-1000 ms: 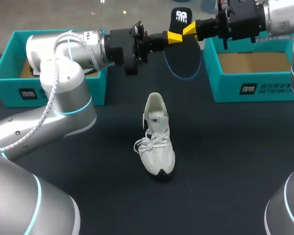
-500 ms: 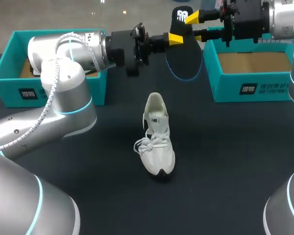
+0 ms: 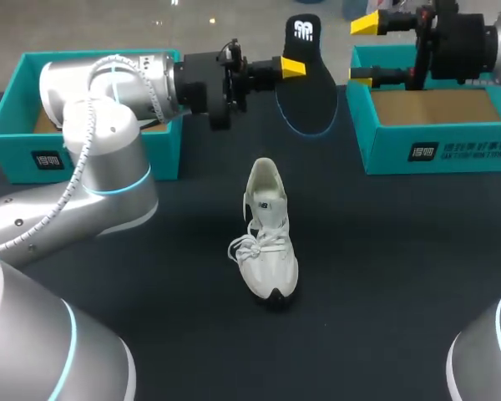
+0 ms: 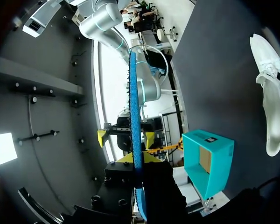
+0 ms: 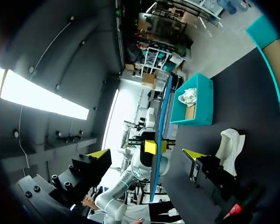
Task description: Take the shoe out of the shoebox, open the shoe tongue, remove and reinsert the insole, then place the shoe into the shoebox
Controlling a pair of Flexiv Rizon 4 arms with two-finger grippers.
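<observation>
The left claw (image 3: 290, 67) is clamped on the dark insole (image 3: 311, 92), holding it up near the tabletop's (image 3: 384, 276) far edge. The right claw (image 3: 363, 50) stands wide apart beside the insole, not touching it. The white shoe (image 3: 267, 238) sits sole-down at the tabletop's middle.

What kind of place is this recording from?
Probably a robot lab test bench. A dark table carries a white shoe, with a teal left shoebox and right shoebox at its far side. The left gripper holds the insole up above the table.
</observation>
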